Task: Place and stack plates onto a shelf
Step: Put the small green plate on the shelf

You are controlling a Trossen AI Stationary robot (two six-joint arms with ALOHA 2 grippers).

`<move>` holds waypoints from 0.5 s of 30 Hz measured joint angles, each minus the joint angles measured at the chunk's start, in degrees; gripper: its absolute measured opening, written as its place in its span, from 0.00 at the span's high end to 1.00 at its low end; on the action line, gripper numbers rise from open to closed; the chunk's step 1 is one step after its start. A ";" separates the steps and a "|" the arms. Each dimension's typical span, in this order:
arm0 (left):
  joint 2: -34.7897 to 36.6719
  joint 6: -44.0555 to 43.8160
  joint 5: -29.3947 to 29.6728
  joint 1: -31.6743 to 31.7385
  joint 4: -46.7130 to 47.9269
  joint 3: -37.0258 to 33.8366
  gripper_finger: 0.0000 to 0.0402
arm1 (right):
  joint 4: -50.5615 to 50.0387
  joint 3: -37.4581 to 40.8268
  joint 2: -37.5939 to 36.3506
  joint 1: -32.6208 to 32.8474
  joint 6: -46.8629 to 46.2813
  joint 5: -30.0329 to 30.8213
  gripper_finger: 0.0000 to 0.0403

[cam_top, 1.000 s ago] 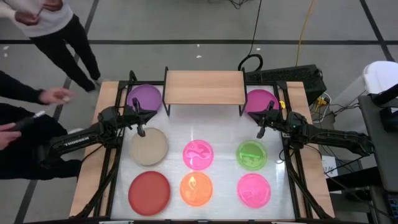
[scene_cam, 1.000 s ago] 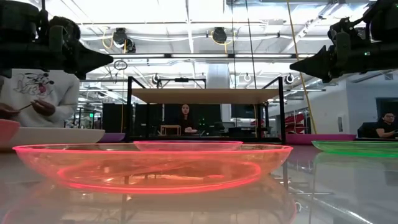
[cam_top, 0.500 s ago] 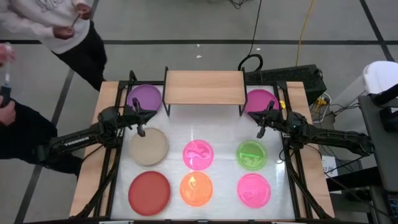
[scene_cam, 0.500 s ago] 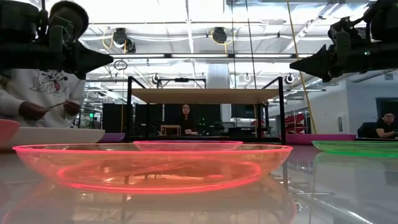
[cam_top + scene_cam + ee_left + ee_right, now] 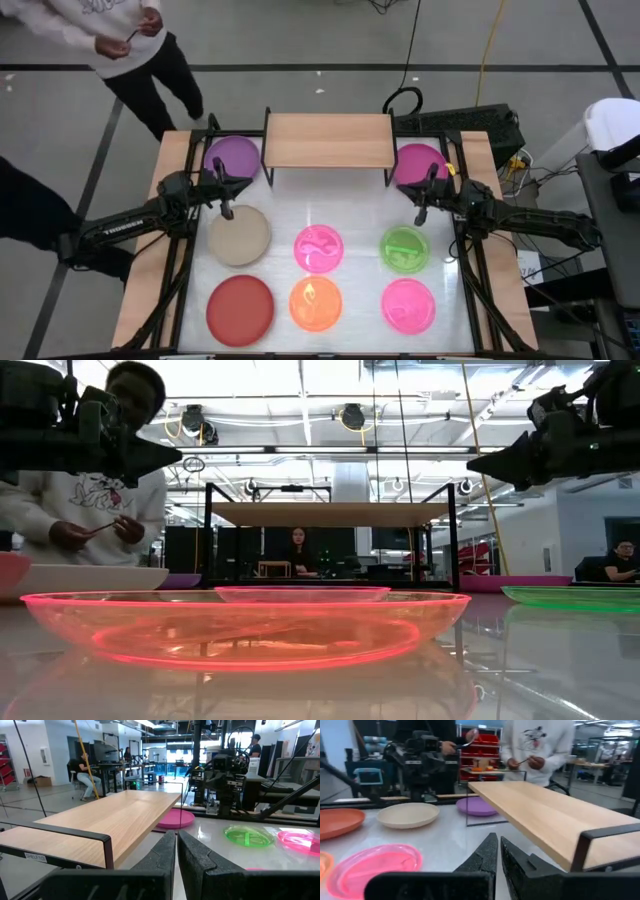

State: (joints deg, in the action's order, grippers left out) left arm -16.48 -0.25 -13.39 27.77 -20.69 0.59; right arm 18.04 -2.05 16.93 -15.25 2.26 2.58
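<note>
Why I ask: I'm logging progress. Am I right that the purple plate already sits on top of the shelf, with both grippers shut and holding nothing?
Not quite. In the high view the purple plate lies on the white tabletop beside the shelf, whose board is bare. The rest holds: the left gripper and right gripper are shut and hold nothing.

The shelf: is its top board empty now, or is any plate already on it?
Empty. The shelf shows only bare wood from above, and the left wrist view shows the same; the plates lie on the table.
</note>
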 joint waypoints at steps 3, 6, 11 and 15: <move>-0.01 0.00 0.00 0.00 0.00 0.01 0.94 | -3.69 -1.90 0.02 0.01 -0.05 -1.35 0.98; -0.01 0.00 0.01 0.01 0.00 0.00 0.94 | -6.90 -4.82 0.04 0.25 -0.06 -2.68 0.98; 0.00 0.00 0.02 0.02 0.00 0.00 0.94 | -10.65 -6.20 0.45 2.02 0.19 -2.70 0.98; 0.00 0.00 0.02 0.02 -0.03 0.00 0.94 | -11.85 -8.40 2.03 3.95 2.02 -2.49 0.98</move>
State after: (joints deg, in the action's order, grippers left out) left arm -16.48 -0.25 -13.37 27.79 -20.72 0.59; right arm 6.19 -10.45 18.96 -11.30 4.29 0.09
